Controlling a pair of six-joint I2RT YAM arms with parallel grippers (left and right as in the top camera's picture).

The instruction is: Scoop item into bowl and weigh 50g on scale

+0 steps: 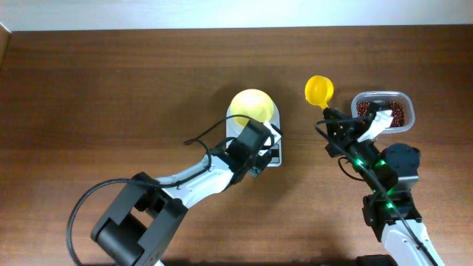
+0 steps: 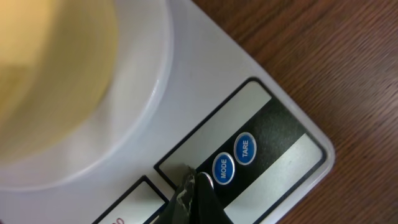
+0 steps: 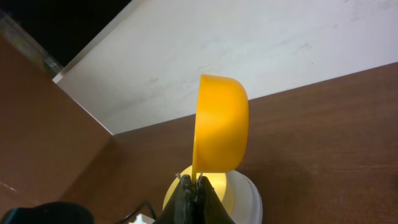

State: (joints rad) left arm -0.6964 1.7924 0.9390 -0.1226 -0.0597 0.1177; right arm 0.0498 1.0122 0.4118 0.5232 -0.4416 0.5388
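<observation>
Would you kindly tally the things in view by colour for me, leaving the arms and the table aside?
Yellow: 2, bowl and scoop
White: 1, scale
Clear: 1, tub holding the beans
Total: 4

I read two legible labels through the left wrist camera, both on the front panel of the scale: a round blue MODE button and, just beside it, a blue TARE button; the red marking at the frame's edge is illegible.
</observation>
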